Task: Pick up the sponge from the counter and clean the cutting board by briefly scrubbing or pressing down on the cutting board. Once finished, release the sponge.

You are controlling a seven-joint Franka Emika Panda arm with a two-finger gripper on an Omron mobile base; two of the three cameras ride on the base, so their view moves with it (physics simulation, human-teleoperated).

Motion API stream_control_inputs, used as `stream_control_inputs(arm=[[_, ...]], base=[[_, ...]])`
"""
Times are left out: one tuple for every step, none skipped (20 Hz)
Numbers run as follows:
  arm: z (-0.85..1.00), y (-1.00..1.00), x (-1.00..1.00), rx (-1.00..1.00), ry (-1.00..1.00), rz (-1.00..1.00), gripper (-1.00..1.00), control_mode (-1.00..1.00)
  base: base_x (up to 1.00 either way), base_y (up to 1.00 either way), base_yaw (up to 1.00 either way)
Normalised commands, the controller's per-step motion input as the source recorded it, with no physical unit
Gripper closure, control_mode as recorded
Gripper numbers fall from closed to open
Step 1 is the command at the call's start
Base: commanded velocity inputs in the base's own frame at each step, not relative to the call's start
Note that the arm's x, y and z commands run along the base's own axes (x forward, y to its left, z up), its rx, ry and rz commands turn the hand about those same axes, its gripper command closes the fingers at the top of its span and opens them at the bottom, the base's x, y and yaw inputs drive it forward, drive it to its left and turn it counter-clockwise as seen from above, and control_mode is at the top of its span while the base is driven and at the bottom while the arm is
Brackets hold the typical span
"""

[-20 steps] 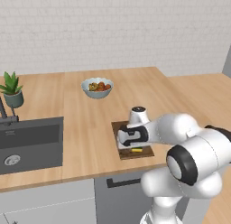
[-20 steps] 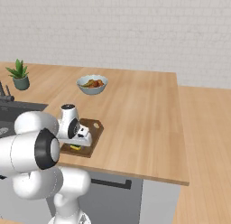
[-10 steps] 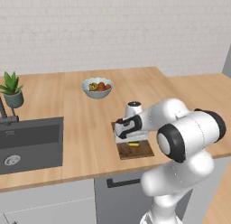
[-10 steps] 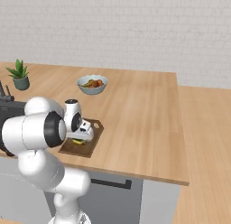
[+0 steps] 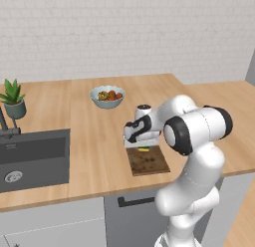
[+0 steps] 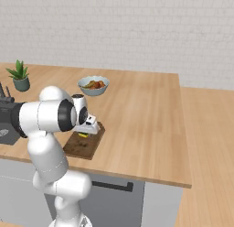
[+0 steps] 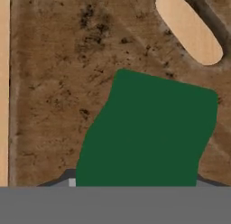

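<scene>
Between the jaws [image 5: 143, 147] sits the sponge [image 7: 149, 133], gripped with its dark green top facing the hand camera and its yellow underside pressed onto the cutting board [image 5: 148, 160]. Directly under the jaws lies that dark, stained board, flat on the light wood surface [image 5: 94, 146]; its pale slot [image 7: 188, 28] shows just beyond the sponge. Farther beyond the jaws stands a bowl of fruit [image 5: 107, 96]

Bowl [image 5: 107, 96] stands beyond board [image 5: 148, 161]; counter [image 5: 94, 151] open.
</scene>
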Motion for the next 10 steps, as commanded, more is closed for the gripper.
stream_control_inputs(arm=[[0.00,-0.02,0.37,0.00,0.00,-0.02,1.00,-1.00],[0.00,-0.10,0.26,0.00,0.00,-0.03,1.00,-1.00],[0.00,-0.21,0.13,0.00,0.00,-0.05,1.00,-1.00],[0.01,-0.27,0.10,0.00,0.00,-0.05,1.00,-1.00],[0.04,-0.36,0.01,0.00,0.02,-0.05,1.00,-1.00],[0.06,-0.42,0.00,0.00,0.02,-0.06,1.00,-1.00],[0.14,-0.51,0.00,0.00,0.04,-0.07,1.00,-1.00],[0.22,-0.48,0.00,0.00,0.07,-0.08,1.00,-1.00],[0.31,-0.52,0.00,0.00,0.09,-0.08,1.00,-1.00],[0.29,-0.51,0.00,0.00,0.07,-0.08,1.00,-1.00]], base=[[0.00,0.00,0.00],[0.00,0.00,0.00],[0.00,0.00,0.00],[0.00,0.00,0.00],[0.00,0.00,0.00],[0.00,0.00,0.00],[0.00,0.00,0.00],[0.00,0.00,0.00],[0.00,0.00,0.00],[0.00,0.00,0.00]])
